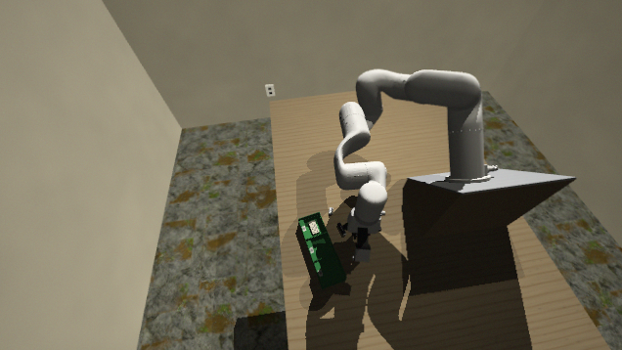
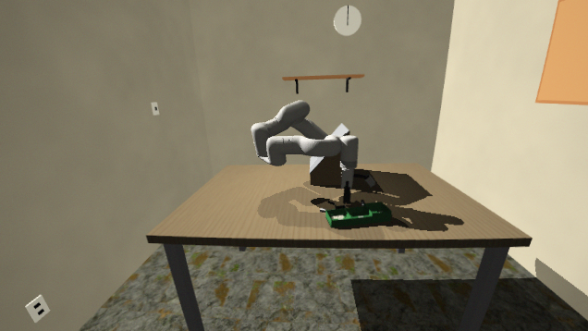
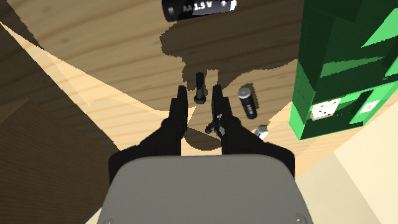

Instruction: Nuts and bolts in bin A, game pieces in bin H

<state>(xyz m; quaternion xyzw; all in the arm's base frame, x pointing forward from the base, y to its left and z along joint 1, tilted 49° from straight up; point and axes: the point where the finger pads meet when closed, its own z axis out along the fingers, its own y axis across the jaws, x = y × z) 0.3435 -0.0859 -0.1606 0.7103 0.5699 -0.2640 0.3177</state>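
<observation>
- The table is carrying everything, with the arm reaching down from its dark pedestal toward the near edge.
- The green bin is sitting just beside the gripper. Its end compartment is showing a white game piece with black dots and a white label, but the letter is too small to read, so I cannot tell A from H.
- A battery is lying at the upper edge of the wrist view, partly cut off; it looks like something to leave on the table.
- A second small cylinder with a silver cap is lying near the right finger. Whether it is a battery or a fastener is hard to make out.
- The bolt is lying on the wood directly below the fingertips, its shaft running along the gap between them.
- It is probably rigid, light and smooth, so likely to roll or slip. Pinching across the shaft near the head looks safest.
- The jaws are standing partly open with nothing between them, hovering above the bolt.
- A small pale nut and a thin dark piece by the right finger are half hidden by it and unclear.
</observation>
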